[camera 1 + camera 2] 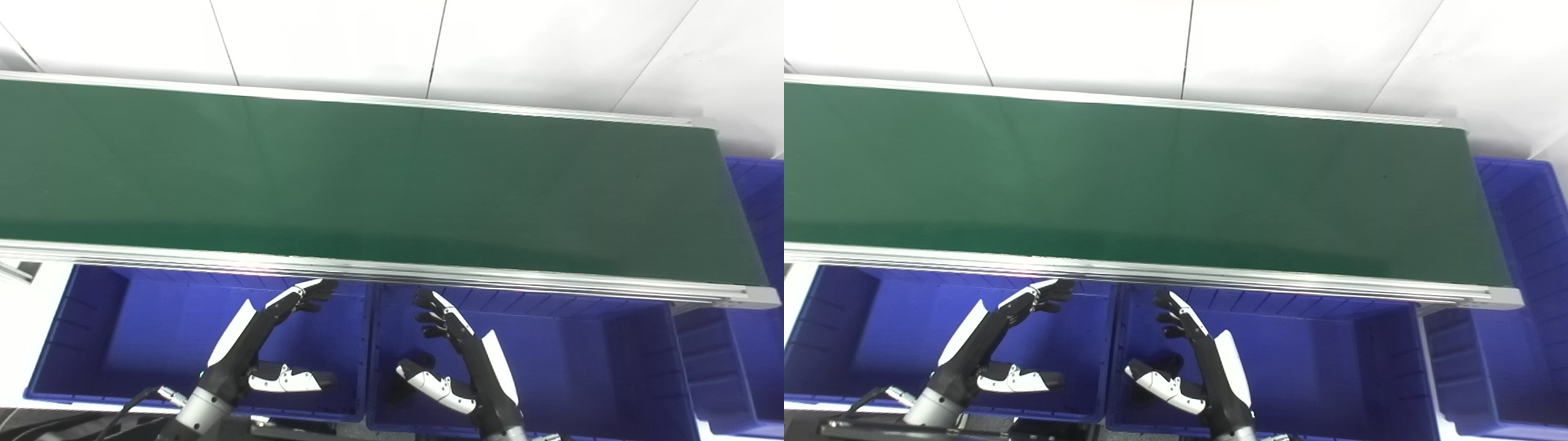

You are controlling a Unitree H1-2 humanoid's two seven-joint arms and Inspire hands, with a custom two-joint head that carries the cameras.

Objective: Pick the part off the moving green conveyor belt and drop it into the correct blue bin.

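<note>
Fingers (306, 291) of left hand (257, 343) and right hand (459, 355) spread, holding nothing, above blue bins (122, 343) | green conveyor belt (367, 184) bare (no part visible) | part's weight, stiffness, hold point: cannot judge

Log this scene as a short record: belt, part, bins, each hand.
belt: green conveyor belt, bare across the visible stretch
part: none in view on the belt
bins: blue bins below the near rail, another at the belt's right end
left hand: open, over left bin
right hand: open, over middle bin
</note>
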